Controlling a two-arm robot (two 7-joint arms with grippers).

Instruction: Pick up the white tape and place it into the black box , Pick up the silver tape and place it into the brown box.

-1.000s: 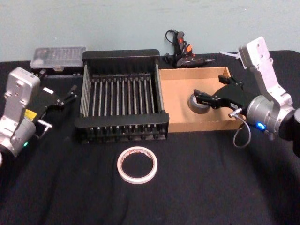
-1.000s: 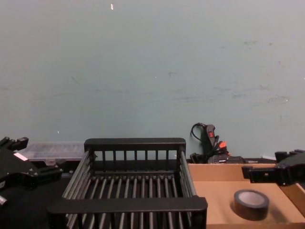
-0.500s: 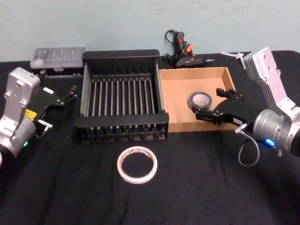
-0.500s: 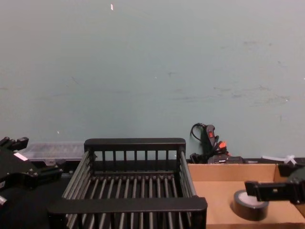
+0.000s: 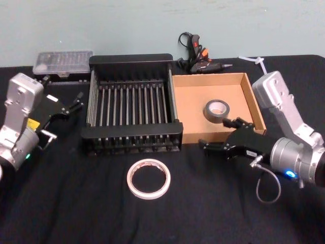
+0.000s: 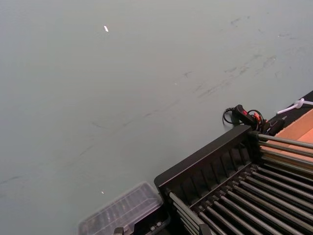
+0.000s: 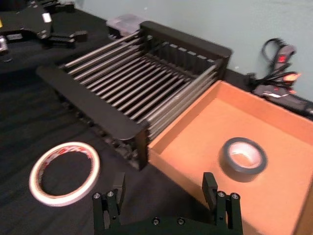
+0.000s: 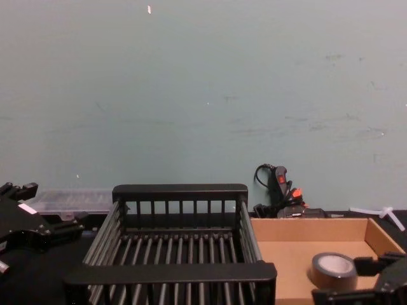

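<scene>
In the head view we see the black box [image 5: 132,109] beside the brown box [image 5: 189,114], with the silver tape [image 5: 217,110] lying inside the brown one. The white tape [image 5: 148,178] lies flat on the black cloth in front of the crate. A glue gun [image 5: 199,57] and a clear plastic case [image 5: 63,62] lie behind. The right gripper [image 5: 221,138] hovers at the brown box's front wall, fingers apart, holding nothing. The left gripper [image 5: 65,108] waits left of the crate, open and empty.

In the right wrist view, the fingers [image 7: 110,201] are spread wide, between the white ring [image 7: 64,173] and the silver roll [image 7: 242,158].

In the chest view, the silver roll [image 8: 334,271] lies flat.
</scene>
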